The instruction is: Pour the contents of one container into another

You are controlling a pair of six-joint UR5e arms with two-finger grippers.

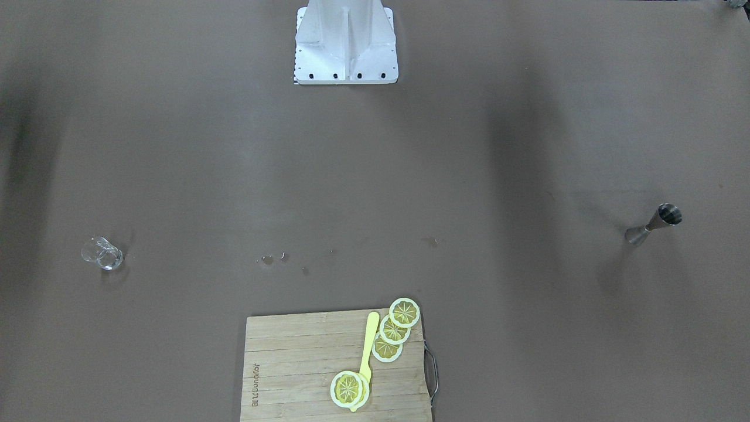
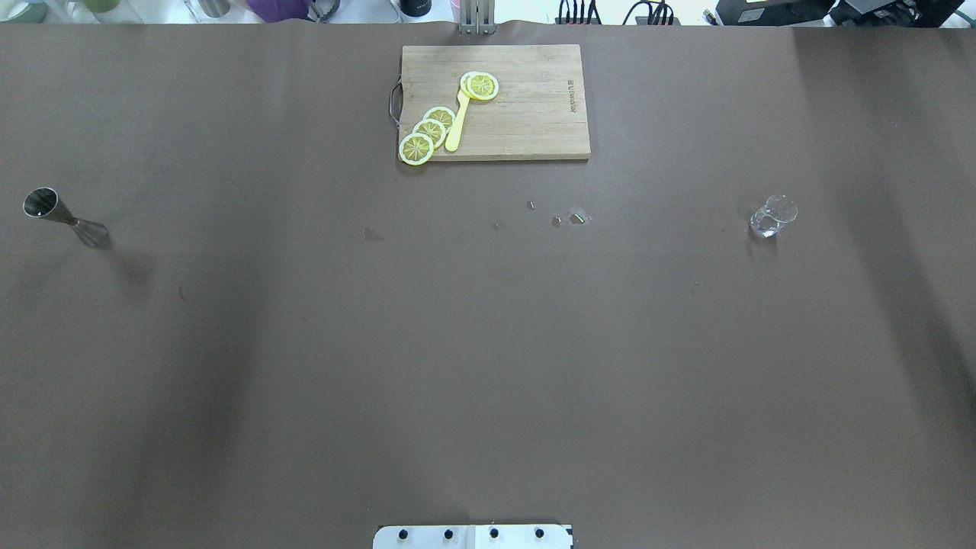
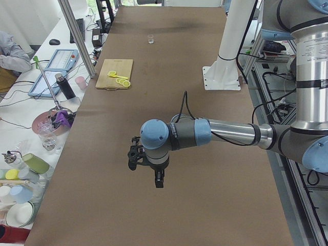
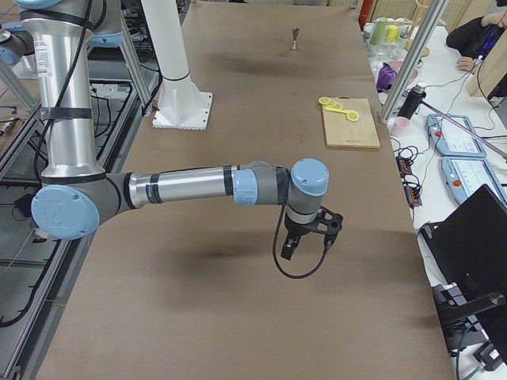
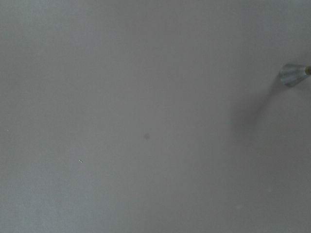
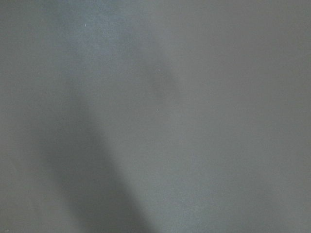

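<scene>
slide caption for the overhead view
Steel jigger at left, clear glass at right, cutting board with lemon slices at the far edge.

Wooden cutting board [image 2: 526,114] at the far edge of my surface [image 2: 488,366], lemon slices [image 2: 431,131] and a yellow utensil [image 2: 457,126] on it, wet spots [image 2: 568,219] nearby.

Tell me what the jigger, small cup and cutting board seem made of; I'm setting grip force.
Jigger: likely polished steel, grey and mirror-shiny. Small cup: clear glass or plastic, see-through with glints; cannot tell which. Cutting board: matte bamboo or wood, pale glued strips.
</scene>
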